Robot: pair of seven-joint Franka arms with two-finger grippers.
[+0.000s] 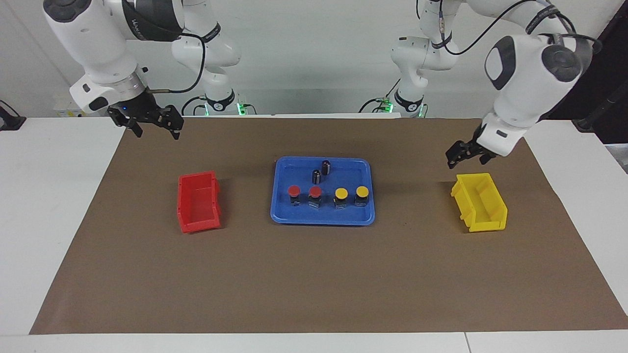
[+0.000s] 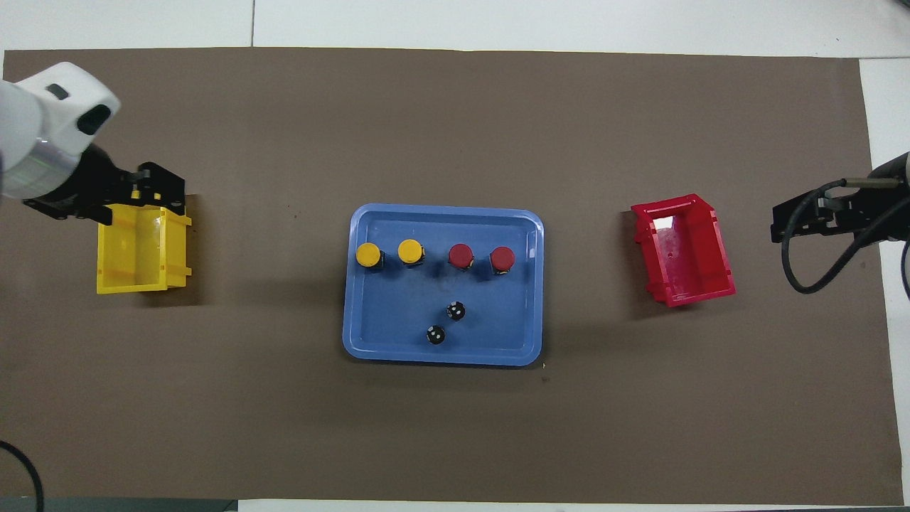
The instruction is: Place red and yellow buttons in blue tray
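Observation:
The blue tray [image 1: 322, 221] [image 2: 441, 359] lies in the middle of the brown mat. Two red buttons [image 1: 293, 191] [image 1: 315, 192] and two yellow buttons [image 1: 341, 193] [image 1: 362, 191] stand upright in a row inside it. In the overhead view the row shows as yellow [image 2: 368, 254] [image 2: 410, 251], then red [image 2: 461, 255] [image 2: 502, 258]. My left gripper [image 1: 466, 162] [image 2: 142, 203] hangs open and empty in the air over the yellow bin's edge. My right gripper [image 1: 154, 128] [image 2: 782, 227] hangs open and empty over the mat at the right arm's end.
Two dark capless cylinders [image 1: 326, 166] [image 1: 316, 176] stand in the tray, nearer to the robots than the buttons. An empty red bin [image 1: 198, 202] [image 2: 684, 250] sits toward the right arm's end. An empty yellow bin [image 1: 480, 202] [image 2: 142, 249] sits toward the left arm's end.

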